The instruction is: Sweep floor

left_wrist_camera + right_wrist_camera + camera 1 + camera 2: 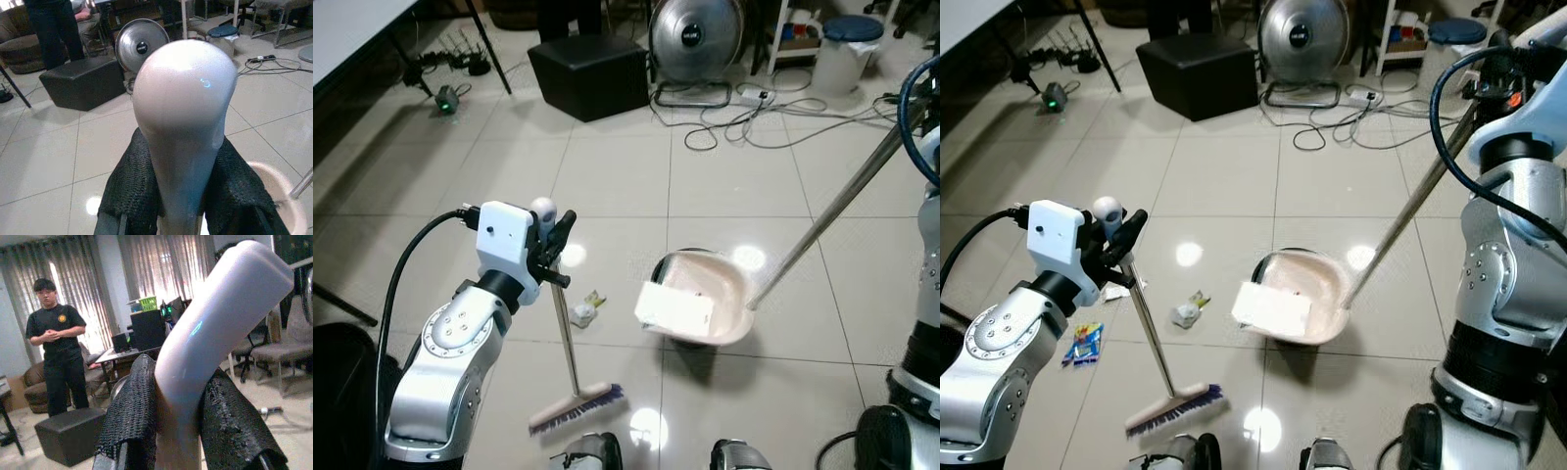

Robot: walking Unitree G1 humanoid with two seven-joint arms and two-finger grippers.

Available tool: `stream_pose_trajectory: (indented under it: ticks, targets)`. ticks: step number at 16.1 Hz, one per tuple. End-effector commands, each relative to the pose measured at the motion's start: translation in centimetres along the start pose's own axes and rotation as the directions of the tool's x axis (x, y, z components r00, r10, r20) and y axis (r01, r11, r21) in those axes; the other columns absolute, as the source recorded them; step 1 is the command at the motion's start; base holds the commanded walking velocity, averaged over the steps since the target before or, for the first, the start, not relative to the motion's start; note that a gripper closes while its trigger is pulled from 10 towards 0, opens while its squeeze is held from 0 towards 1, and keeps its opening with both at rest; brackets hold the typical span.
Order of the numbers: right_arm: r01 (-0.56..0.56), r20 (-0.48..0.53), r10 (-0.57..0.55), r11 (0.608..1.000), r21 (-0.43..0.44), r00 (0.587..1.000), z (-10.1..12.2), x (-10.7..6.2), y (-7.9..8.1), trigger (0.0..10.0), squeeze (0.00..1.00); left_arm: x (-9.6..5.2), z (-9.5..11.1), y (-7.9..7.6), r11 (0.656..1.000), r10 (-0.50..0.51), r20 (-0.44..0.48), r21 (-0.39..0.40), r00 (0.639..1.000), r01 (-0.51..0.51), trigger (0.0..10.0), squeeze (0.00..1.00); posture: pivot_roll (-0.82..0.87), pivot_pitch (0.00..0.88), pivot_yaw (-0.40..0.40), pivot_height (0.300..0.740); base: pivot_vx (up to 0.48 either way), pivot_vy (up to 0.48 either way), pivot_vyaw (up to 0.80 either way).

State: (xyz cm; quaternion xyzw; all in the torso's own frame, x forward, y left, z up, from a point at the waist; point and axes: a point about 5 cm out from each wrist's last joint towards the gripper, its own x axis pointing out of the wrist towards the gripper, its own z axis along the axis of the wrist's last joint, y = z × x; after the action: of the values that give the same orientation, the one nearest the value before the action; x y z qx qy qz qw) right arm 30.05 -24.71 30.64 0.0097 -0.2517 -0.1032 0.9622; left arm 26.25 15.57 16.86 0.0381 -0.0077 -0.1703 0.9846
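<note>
The dustpan (705,299) partly hides behind a white sheet of paper resting on its lip. Crumpled scraps (1187,311) and a blue wrapper (1084,344) lie nearby on the floor (607,176). The left pincer (551,238) clamps the broom (570,367), upright, bristles down; the right pincer (1487,78) clamps the dustpan handle (832,211), slanting up-right.

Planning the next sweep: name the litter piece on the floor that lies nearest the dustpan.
The crumpled wrapper, white with a yellow bit, just left of the dustpan. The blue packet and the white scrap lie farther left, beyond the broom.
</note>
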Motion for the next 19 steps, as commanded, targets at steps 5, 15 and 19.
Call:
stream_pose_trajectory:
  ticks: [5,15,19]
  targets:
    - [-0.117,0.149,0.131,0.988,-0.104,0.980,2.0,1.5,1.2,10.0,0.00,0.1,0.3,0.3,0.999,0.042,0.031,0.006,0.999,-0.042,10.0,0.00,-0.02,0.102,0.129,0.740,0.000,0.000,0.00]
    - [-0.322,0.258,0.395,0.903,-0.284,0.882,-0.1,2.5,7.2,10.0,0.00,0.3,0.4,0.7,0.998,0.056,0.041,0.017,0.998,-0.056,10.0,0.00,0.00,0.096,0.132,0.740,0.000,0.000,0.00]
    - [-0.442,0.240,0.526,0.835,-0.327,0.816,-1.6,1.5,10.8,10.0,0.00,0.4,0.5,0.6,0.998,0.054,0.042,0.024,0.998,-0.055,10.0,0.00,0.00,0.089,0.125,0.740,0.000,0.000,0.00]
